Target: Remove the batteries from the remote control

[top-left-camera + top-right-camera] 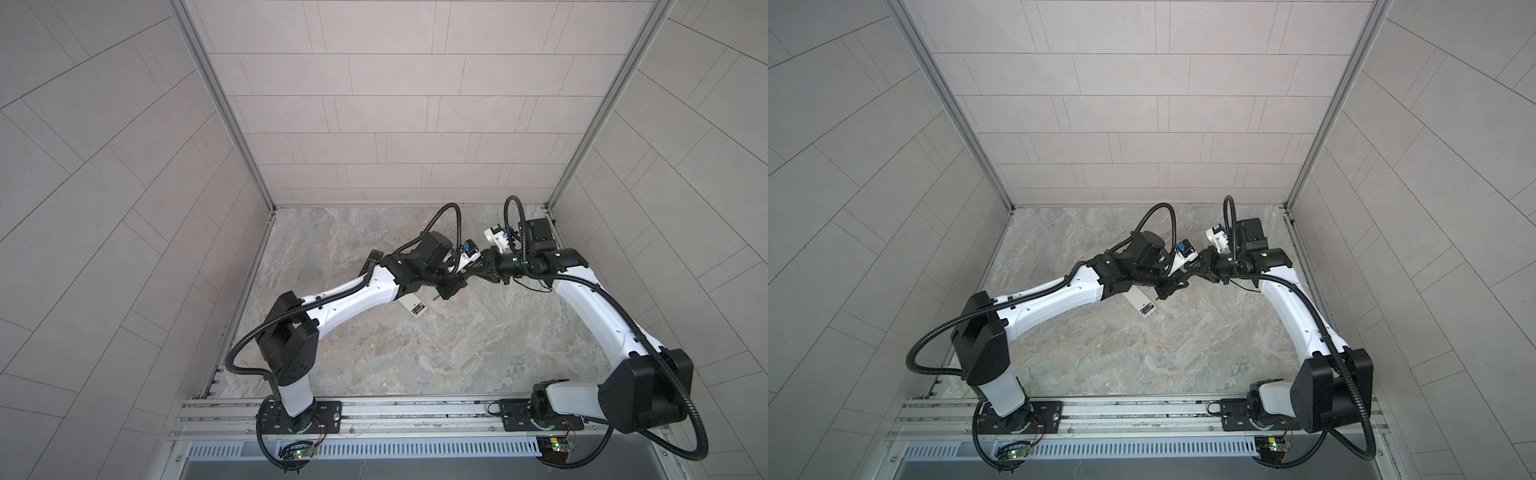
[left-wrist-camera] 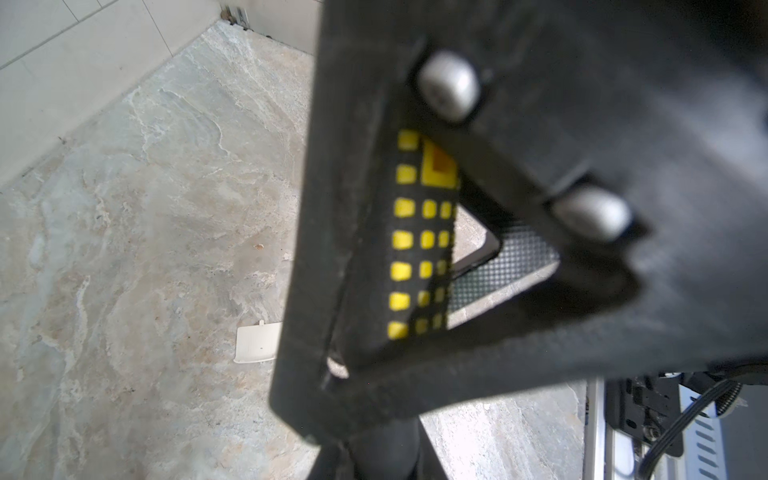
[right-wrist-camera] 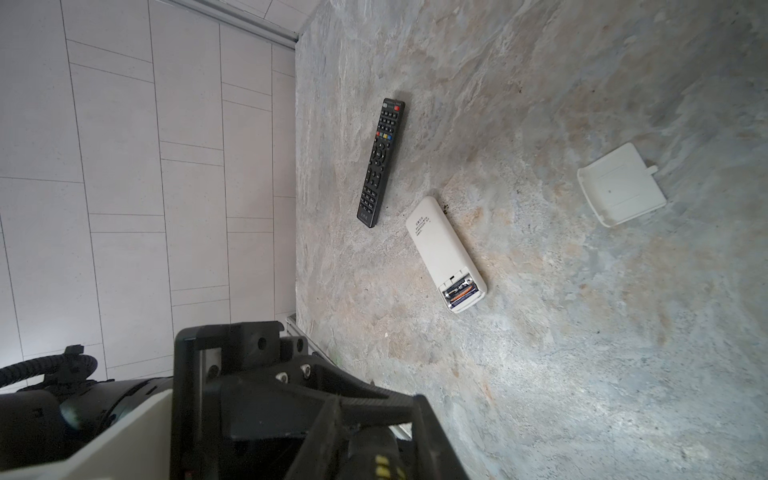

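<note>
Batts (image 3: 459, 290) in remote (image 3: 442, 249) prob light, stiff, slick: lever an end, pinch mid-body; L fingers (image 1: 451, 289) & R fingers (image 3: 357, 401) at screwdriver (image 2: 419, 241), can't tell if gripping.

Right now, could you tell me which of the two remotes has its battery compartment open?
The long white plastic remote: batteries show in its uncovered end. The slim black remote lies buttons up, back hidden.

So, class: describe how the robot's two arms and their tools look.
The left arm and right arm have white shells, black joints and black ribbed cables looping alongside. The left tool and right tool are black, angular frames.
</note>
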{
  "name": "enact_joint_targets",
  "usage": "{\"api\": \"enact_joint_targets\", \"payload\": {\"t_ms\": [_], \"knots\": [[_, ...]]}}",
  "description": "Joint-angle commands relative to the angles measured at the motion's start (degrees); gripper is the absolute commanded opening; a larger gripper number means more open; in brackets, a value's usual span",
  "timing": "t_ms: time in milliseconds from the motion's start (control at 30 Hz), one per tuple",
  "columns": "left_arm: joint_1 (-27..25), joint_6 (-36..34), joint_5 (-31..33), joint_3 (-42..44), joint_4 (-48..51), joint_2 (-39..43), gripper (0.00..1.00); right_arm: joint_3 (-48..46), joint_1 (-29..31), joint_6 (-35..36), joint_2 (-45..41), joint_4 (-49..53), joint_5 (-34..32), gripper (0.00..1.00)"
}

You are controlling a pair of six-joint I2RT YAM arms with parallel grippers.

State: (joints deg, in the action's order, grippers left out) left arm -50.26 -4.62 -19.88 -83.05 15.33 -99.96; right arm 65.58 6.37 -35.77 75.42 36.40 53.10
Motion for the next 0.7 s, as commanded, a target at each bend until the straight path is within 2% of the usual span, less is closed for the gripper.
{"api": "enact_joint_targets", "payload": {"t_ms": [0, 67, 133, 200, 300, 333, 400, 433, 500, 633, 667], "knots": [[2.08, 3.31, 4.29, 0.04, -1.57, 3.99, 0.46, -1.04, -0.05, 0.68, -0.41, -1.76, -2.43, 0.18], [3.76, 6.14, 6.12, 2.55, -2.0, 6.75, 0.55, -1.77, -0.06, 0.35, -1.52, -4.32, -4.16, 0.17], [5.15, 9.46, 8.98, 5.65, -2.63, 9.91, 0.74, -2.5, -0.01, 0.79, -2.69, -6.46, -6.58, 0.18], [6.34, 14.64, 14.18, 7.52, -0.25, 12.33, 0.79, -3.78, 0.06, 1.6, -3.95, -8.91, -8.89, 0.18], [9.45, 23.9, 15.03, 7.89, 5.01, 13.86, 0.82, -6.06, 0.86, 2.97, -5.4, -12.22, -11.66, 0.18], [10.59, 27.45, 14.79, 8.08, 6.19, 14.3, 0.98, -6.69, 1.21, 3.49, -5.77, -12.94, -12.65, 0.18], [12.86, 36.85, 17.31, 9.57, 6.93, 15.63, 1.0, -7.8, 2.73, 5.63, -6.72, -13.68, -15.53, 0.18], [13.98, 38.95, 16.27, 10.84, 6.16, 16.31, 1.0, -8.03, 3.64, 6.58, -6.92, -13.73, -16.99, 0.18], [16.51, 40.64, 10.15, 15.74, -1.23, 18.06, 1.0, -8.51, 5.79, 8.62, -7.04, -13.89, -19.52, 0.18], [20.89, 50.88, 5.29, 29.51, -24.75, 21.82, 1.0, -8.58, 9.34, 11.04, -5.5, -14.42, -21.9, 0.18], [22.15, 53.95, 5.91, 32.27, -28.02, 21.87, 1.0, -8.68, 10.13, 11.28, -5.14, -14.51, -22.92, 0.18]]}}
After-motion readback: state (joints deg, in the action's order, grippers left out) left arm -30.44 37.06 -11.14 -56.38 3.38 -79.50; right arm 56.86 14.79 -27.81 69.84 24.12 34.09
